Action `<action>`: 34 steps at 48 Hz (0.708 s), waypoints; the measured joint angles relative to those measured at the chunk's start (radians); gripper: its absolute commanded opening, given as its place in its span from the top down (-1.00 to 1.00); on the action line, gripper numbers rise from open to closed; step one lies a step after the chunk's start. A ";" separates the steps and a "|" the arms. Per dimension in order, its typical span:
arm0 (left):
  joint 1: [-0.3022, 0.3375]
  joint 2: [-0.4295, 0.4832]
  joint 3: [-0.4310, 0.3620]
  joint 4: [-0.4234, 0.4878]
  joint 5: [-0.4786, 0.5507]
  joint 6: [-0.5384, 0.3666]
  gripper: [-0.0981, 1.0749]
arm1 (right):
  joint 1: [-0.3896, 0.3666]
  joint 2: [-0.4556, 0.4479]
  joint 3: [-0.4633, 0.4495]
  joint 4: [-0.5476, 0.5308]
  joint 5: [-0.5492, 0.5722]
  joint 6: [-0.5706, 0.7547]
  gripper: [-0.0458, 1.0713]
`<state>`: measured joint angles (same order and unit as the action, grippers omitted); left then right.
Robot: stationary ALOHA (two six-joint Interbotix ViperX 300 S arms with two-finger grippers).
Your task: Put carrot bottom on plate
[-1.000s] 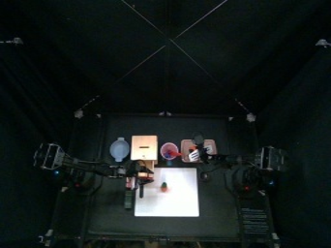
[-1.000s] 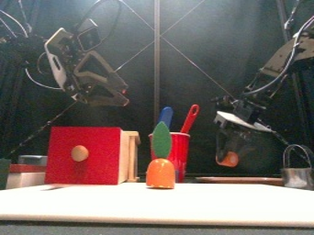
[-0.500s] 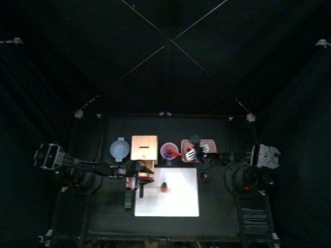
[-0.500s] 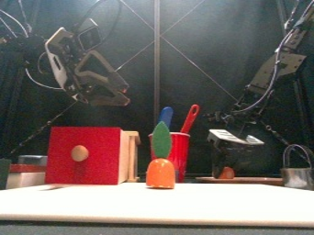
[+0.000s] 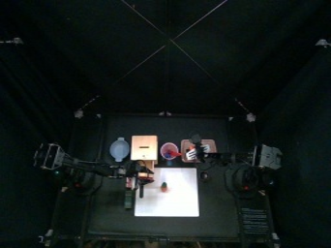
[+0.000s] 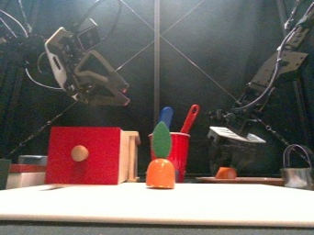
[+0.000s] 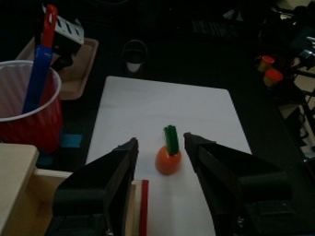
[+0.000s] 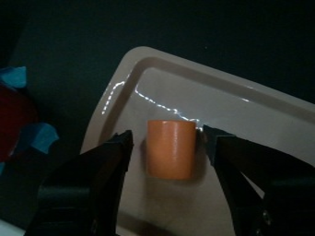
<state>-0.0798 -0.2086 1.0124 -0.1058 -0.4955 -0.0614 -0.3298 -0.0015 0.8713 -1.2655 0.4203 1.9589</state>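
Two arms are in view, but only the right one is at work. Its gripper [image 8: 172, 138] is poised over the plate [image 8: 264, 106], jaws spread either side of the orange carrot bottom [image 8: 171, 148]. The wrist view shows that they do not touch it. In the front view the piece sits low on the plate [image 6: 252, 180] beneath the gripper [image 6: 230, 139], so it appears released, not grasped. The piece stands inside the plate's raised rim, near one corner; that rim should keep a short cylinder from rolling off, which is probably why it was set well within the edge.

The left gripper [image 7: 165, 157] hangs unclenched and empty, high above the white mat [image 7: 209, 111], away from the plate. Below it a second carrot [image 7: 170, 157] with a green top stands upright on the mat. Beside the mat sit a red cup [image 6: 179, 151] holding utensils and, farther from the plate, a red box [image 6: 84, 156] on the bench.

To my eye the placement looks done; only lifting clear remains.
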 measured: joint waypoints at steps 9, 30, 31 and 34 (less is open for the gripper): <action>0.000 0.000 0.000 -0.002 0.000 -0.002 -0.58 | 0.021 -0.021 0.005 0.005 0.000 0.002 -0.74; 0.000 -0.002 -0.002 -0.002 0.000 -0.002 -0.58 | 0.117 -0.084 0.015 0.012 0.040 -0.002 -0.74; 0.000 -0.002 -0.002 0.000 0.000 -0.002 -0.58 | 0.117 -0.086 0.017 0.012 0.044 -0.002 -0.74; 0.000 -0.002 -0.005 0.000 0.000 -0.002 -0.58 | 0.118 -0.092 0.025 0.015 0.055 -0.002 -0.74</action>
<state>-0.0798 -0.2102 1.0078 -0.1058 -0.4955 -0.0629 -0.2117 -0.0936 0.8958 -1.2502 0.4755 1.9574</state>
